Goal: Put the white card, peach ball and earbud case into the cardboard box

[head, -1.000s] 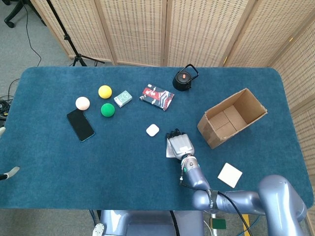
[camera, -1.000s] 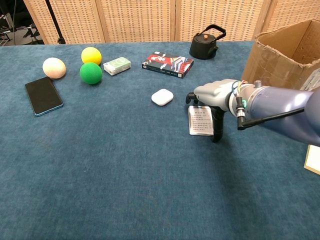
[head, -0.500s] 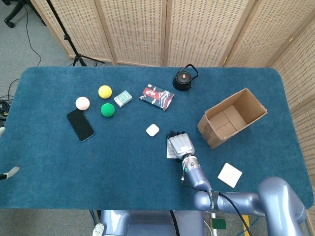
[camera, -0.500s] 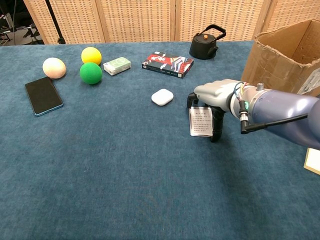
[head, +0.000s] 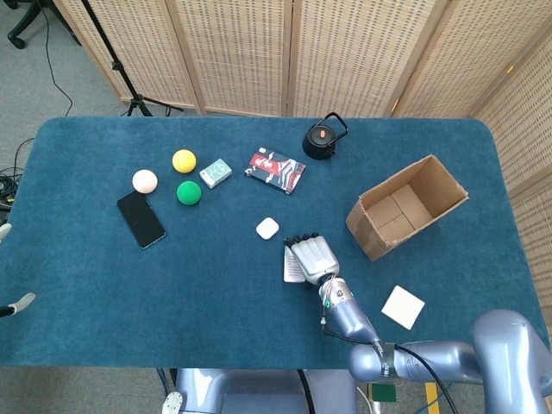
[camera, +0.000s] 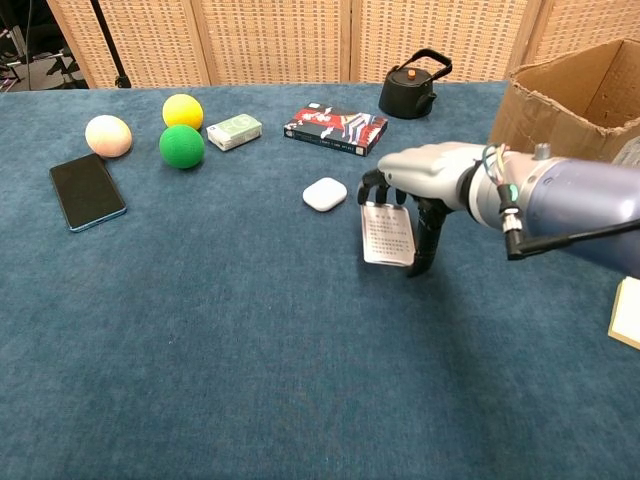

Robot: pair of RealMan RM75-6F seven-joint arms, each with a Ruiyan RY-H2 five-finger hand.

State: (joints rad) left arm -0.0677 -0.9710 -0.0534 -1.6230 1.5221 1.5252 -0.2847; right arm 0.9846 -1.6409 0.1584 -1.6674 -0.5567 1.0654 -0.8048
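Observation:
My right hand (head: 316,255) (camera: 432,186) pinches a white card (head: 292,268) (camera: 387,235) with small print, and the card hangs down off the blue table (head: 216,285). The white earbud case (head: 266,228) (camera: 325,193) lies just left of the hand, apart from it. Far to the left the peach ball (head: 145,181) (camera: 108,136) rests beside a phone. The open cardboard box (head: 407,207) (camera: 570,95) stands upright to the right of the hand. Only the head view shows my left hand's fingertips.
A black phone (head: 141,218), a green ball (head: 189,192) and a yellow ball (head: 184,160) cluster at the left. A teal pack (head: 216,172), a book (head: 275,171) and a black kettle (head: 320,139) sit at the back. A white square pad (head: 403,307) lies front right.
My right hand has shifted left toward the earbud case, carrying the white card with it; the card now hangs higher and more tilted. Everything else stayed put.

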